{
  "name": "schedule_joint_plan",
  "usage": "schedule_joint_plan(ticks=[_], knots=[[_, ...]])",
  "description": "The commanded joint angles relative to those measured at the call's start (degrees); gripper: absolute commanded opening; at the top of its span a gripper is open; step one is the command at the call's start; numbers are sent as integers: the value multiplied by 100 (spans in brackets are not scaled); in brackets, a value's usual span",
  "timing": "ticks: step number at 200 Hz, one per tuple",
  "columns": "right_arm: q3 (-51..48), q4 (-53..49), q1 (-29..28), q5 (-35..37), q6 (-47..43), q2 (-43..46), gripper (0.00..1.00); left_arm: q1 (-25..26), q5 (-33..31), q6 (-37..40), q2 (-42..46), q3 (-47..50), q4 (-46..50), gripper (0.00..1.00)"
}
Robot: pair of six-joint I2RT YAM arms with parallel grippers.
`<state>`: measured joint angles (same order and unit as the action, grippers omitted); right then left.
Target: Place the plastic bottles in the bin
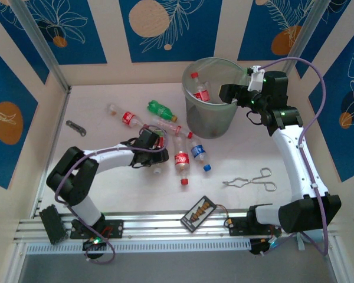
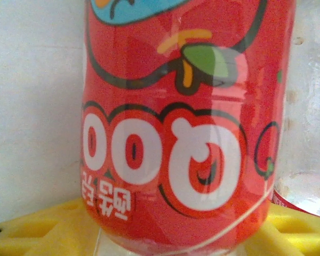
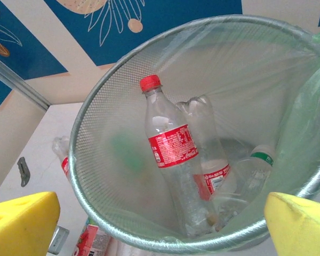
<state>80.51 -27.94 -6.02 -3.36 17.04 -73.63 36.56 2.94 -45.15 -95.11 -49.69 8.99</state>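
Left wrist: left gripper (image 2: 170, 242) straddles a red-labelled bottle (image 2: 176, 133) at frame centre; cannot tell whether the grip is firm. Right wrist: right gripper (image 3: 160, 226) spread wide, empty, above the bin (image 3: 104, 101). Done: three bottles (image 3: 170, 154) counted inside. Remaining: six on the table (image 1: 106, 183), mid-frame in top view, including one green bottle (image 1: 160, 109) and one blue-labelled bottle (image 1: 199, 152).
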Motion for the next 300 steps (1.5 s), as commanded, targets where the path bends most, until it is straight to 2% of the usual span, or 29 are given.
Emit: schedule_joint_plan(ticks=[1,48,95,118,139,162,189,214,246,258,275,282,300], knots=[[56,-136,-39,50,-50,77,98,55,15,-15,112,54,26,62],[276,-335,-63,69,-114,81,98,57,-74,423,700,-151,337,58],[465,-425,-323,-49,-115,17,98,54,260,882,1482,-254,241,49],[734,-436,-805,-189,-95,-69,98,60,356,1107,1940,-102,-169,39],[908,-270,-1312,-338,-12,-280,98,59,386,1288,2231,108,-700,23],[1072,8,-1819,-636,267,-749,98,58,571,1437,2307,209,-1172,11],[1343,114,-2323,-825,392,-1320,98,61,759,1458,2380,333,-1719,6],[1530,130,-2472,-1072,499,-1737,98,61,984,1541,2505,583,-2338,3],[1680,14,-2474,-1152,678,-2070,98,69,1160,1667,2576,770,-2604,3],[1693,-98,-2457,-1084,652,-2083,98,66,906,1759,2607,603,-1963,4],[1550,-126,-2427,-903,580,-1942,98,70,268,1773,2600,219,-629,11],[1469,-129,-2398,-849,563,-1870,98,59,16,1683,2567,153,-202,16],[1262,-88,-2269,-799,589,-1719,98,36,-137,1395,2377,228,232,45]])
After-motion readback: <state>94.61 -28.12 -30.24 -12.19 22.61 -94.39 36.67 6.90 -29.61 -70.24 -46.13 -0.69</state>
